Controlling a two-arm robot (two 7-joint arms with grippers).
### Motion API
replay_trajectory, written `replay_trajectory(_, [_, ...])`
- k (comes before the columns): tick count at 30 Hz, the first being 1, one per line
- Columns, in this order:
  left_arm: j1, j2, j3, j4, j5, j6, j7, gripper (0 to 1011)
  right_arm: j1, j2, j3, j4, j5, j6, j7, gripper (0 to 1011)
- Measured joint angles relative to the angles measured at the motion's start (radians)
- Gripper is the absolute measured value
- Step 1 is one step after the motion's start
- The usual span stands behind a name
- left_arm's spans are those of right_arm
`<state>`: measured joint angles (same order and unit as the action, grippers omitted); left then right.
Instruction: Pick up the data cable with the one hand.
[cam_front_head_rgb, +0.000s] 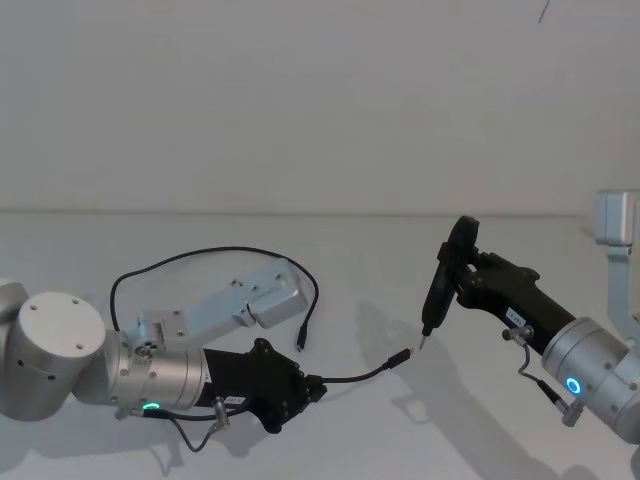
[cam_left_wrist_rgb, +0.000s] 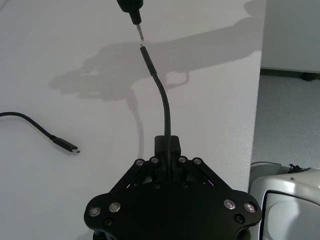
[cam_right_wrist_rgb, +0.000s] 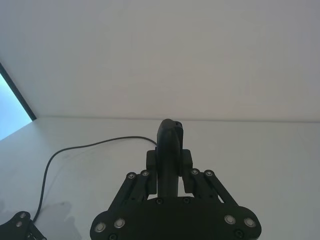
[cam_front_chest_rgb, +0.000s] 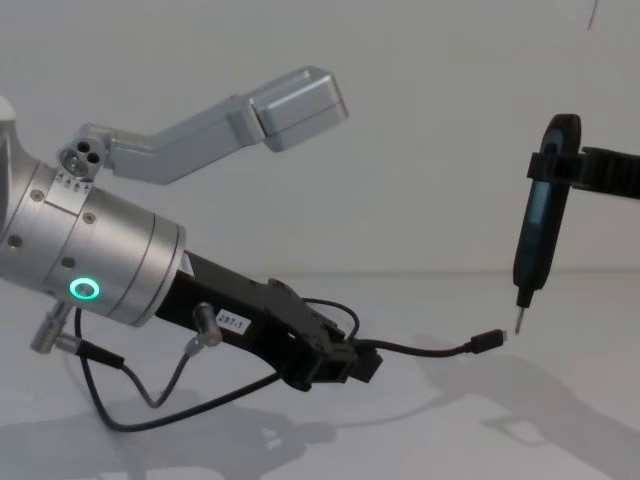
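Note:
The data cable (cam_front_head_rgb: 215, 253) is a thin black cord looping across the white table behind my left arm. My left gripper (cam_front_head_rgb: 312, 385) is shut on it a short way behind one plug (cam_front_head_rgb: 400, 357), which sticks out in the air toward the right. In the left wrist view the cord (cam_left_wrist_rgb: 162, 97) rises from the closed left gripper (cam_left_wrist_rgb: 166, 145), and the other plug (cam_left_wrist_rgb: 65, 145) lies loose on the table. My right gripper (cam_front_head_rgb: 462, 275) is shut on a black pen-shaped tool (cam_front_head_rgb: 438, 290), whose pointed tip hangs just beside the held plug (cam_front_chest_rgb: 490, 340).
A silver arm link (cam_front_head_rgb: 250, 300) lies over the table behind my left gripper. The table's edge (cam_left_wrist_rgb: 260, 100) runs well to the right of the held plug in the left wrist view, with floor and a white device (cam_left_wrist_rgb: 290, 200) beyond it. A grey bracket (cam_front_head_rgb: 618, 220) stands at far right.

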<state>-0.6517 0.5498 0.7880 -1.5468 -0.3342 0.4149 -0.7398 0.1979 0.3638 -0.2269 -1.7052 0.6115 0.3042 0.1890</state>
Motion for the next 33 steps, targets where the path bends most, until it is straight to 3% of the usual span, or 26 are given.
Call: replay_trajectory(33, [0.0, 0.0, 0.0, 0.0, 0.0, 0.0, 0.0, 40, -0.001, 0.02, -0.025, 0.004, 0.026, -0.022, 0.002, 279])
